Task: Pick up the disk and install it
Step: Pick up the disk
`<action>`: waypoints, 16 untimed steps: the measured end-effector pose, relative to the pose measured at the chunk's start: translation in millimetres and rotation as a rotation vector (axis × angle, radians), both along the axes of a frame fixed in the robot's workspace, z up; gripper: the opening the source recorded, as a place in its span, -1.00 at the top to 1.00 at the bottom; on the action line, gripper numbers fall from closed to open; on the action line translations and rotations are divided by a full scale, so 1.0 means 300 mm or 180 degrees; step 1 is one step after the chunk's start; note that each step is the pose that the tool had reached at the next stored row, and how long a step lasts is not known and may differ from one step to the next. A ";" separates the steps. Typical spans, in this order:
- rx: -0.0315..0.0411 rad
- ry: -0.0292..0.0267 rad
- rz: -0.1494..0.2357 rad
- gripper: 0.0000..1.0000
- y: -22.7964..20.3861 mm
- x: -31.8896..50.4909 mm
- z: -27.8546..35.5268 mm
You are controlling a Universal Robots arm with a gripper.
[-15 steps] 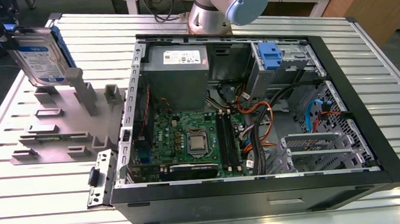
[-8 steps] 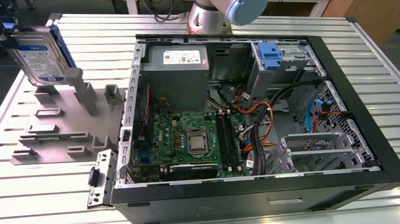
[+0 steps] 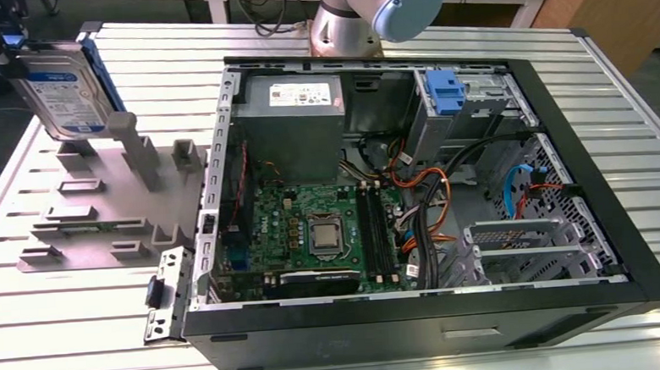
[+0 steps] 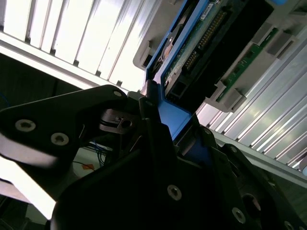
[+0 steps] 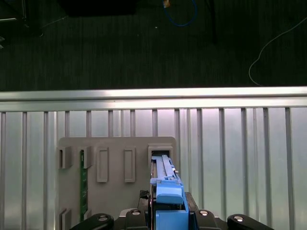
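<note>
While the gripper (image 5: pixel 166 221) is clamped on the blue-framed end of the disk (image 3: pixel 63 89), the disk stands upright over the grey rack (image 3: pixel 95 223) at the exterior view's left, well apart from the open case (image 3: pixel 428 320). Its lower end sits at the rack's slot (image 5: pixel 160 155), and I cannot tell whether it is clear of it. I judge the step in hand to be the lift, and it goes best drawn straight along the slot, without tilt, so the frame does not catch the slot walls or the post (image 3: pixel 122 141) just beside. The hold seems to be on the plastic frame, which may flex, so slow travel suits. The disk carries a white-and-blue label; the grey box (image 3: pixel 293 132) in the case has a small white one (image 3: pixel 291 92); no wording on either can be made out.
</note>
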State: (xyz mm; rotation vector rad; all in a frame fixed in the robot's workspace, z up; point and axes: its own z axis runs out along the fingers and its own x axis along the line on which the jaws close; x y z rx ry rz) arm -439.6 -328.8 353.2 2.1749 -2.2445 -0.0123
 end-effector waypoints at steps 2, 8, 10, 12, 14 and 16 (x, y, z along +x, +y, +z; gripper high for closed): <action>0.0000 0.0000 0.0000 0.26 0.000 0.000 0.002; 0.0000 0.0000 0.0000 0.26 0.000 0.000 0.009; 0.0000 0.0000 0.0000 0.26 0.000 0.000 0.011; 0.0000 0.0000 0.0000 0.26 0.000 0.000 0.012; 0.0000 0.0000 0.0000 0.26 0.000 0.000 0.014; 0.0000 0.0000 0.0000 0.26 0.000 0.000 0.015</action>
